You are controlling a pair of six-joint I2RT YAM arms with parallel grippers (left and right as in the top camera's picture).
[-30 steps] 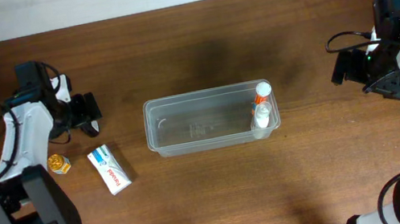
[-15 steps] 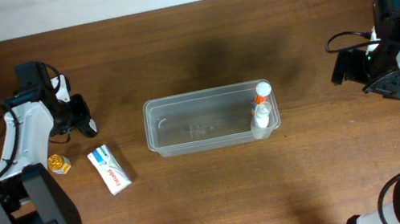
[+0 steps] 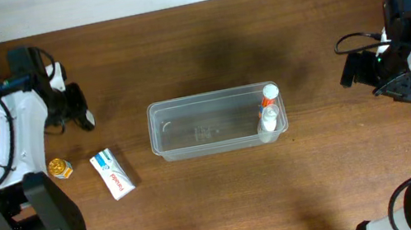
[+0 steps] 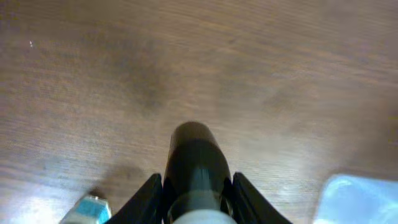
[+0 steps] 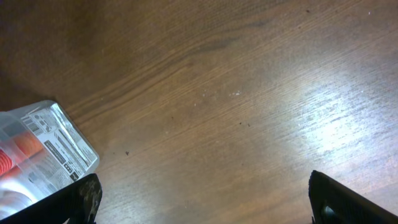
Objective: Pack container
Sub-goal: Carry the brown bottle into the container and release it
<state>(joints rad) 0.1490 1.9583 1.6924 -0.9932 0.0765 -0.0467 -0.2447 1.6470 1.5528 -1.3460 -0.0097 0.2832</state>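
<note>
The container (image 3: 215, 122), a clear long tub, lies at the table's middle, and a small bottle with an orange label (image 3: 270, 114) rests in its right end. Far to its left, my left gripper (image 3: 80, 112) is shut on a black-topped bottle (image 4: 196, 162), which fills the gap between the fingers in the left wrist view. My right gripper (image 3: 361, 72) hangs open to the right of the tub, with only bare wood between its fingers (image 5: 81, 199). The tub's corner (image 5: 43, 149) shows at the left edge of the right wrist view.
A white toothpaste box (image 3: 112, 173) and a small gold jar (image 3: 59, 167) lie on the table below the left gripper. The box's end (image 4: 87, 210) and a tub corner (image 4: 360, 199) show in the left wrist view. The table's back edge meets a pale wall.
My left gripper went from open to shut on the black-topped bottle and rose a little. The right arm has not moved.
</note>
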